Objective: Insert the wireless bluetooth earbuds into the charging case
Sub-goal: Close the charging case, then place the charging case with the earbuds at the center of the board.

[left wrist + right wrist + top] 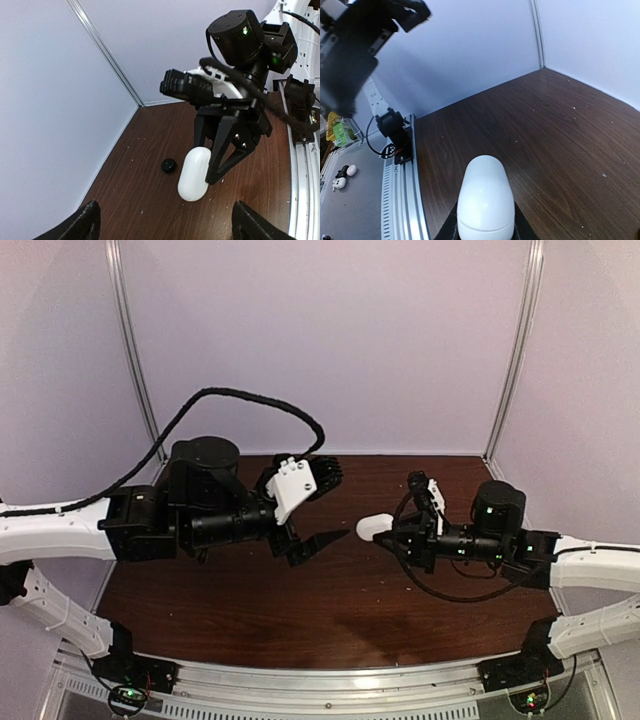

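While the right claw [210, 166] sits clamped on the white oval pebble-like plastic charging case [194, 174], we see the left claw [338, 502] facing it with its jaws spread wide and nothing between them. The case hangs tilted low over the dark brown wooden surface [300, 610], its free end poking toward the left claw. Whether it touches the wood, we cannot tell. No open cavity shows on it, so we judge the lid shut, and a faint seam shows near the gripped end.

And the buds? Not on the surface at all! The two tiny bean-shaped glossy white plastic earbuds [351, 170] and a small black irregular piece [341, 173] lie together on the grey ledge [360, 210] beyond the metal rail [402, 200], well apart from the case. A small black round puck [168, 165] rests on the wood near the case, and we leave it alone.

So the step in hand, as we read it, is getting that lid open. To do it well, we want the right claw holding its end firm and steady. The left claw should come in square on the free part past the seam and close gently, because the glossy shell looks slippery. Pry slowly: a jerk could pop the case out of the grip.
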Available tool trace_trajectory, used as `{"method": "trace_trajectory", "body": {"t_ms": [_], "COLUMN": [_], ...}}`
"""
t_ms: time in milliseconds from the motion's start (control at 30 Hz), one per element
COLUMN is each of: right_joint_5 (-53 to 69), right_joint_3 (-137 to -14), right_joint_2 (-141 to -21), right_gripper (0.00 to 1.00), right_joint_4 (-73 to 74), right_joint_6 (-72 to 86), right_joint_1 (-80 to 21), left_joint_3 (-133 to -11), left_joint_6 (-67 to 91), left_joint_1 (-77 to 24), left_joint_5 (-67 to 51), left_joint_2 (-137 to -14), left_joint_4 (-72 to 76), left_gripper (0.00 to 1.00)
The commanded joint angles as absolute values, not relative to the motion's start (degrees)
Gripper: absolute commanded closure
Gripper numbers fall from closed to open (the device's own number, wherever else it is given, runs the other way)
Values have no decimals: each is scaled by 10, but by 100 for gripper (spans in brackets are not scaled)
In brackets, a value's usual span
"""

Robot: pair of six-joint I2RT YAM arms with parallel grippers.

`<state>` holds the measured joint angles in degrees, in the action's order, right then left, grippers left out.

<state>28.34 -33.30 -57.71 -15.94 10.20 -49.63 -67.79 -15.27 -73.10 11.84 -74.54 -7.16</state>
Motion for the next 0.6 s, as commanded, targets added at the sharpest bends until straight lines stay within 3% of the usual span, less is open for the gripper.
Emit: {"method": "trace_trajectory", "body": {"t_ms": [0,167,567], "right_joint_5": [218,177,270], "right_joint_3": [-371,-354,-308], "right_joint_2": [-635,-672,-837], "right_gripper": [100,100,100], "right_joint_4": [-116,-142,-238], "right_joint_6": [138,202,297], "right_joint_1": [-466,-415,-276], "left_joint_3": [-643,-600,-553], "left_joint_6": [-102,-44,57], "left_joint_1": [-725,-711,-645], "left_joint_5": [144,152,149], "left_joint_2": [-743,-742,-717], "left_joint_4": [6,82,98], "left_gripper": [7,5,2]}}
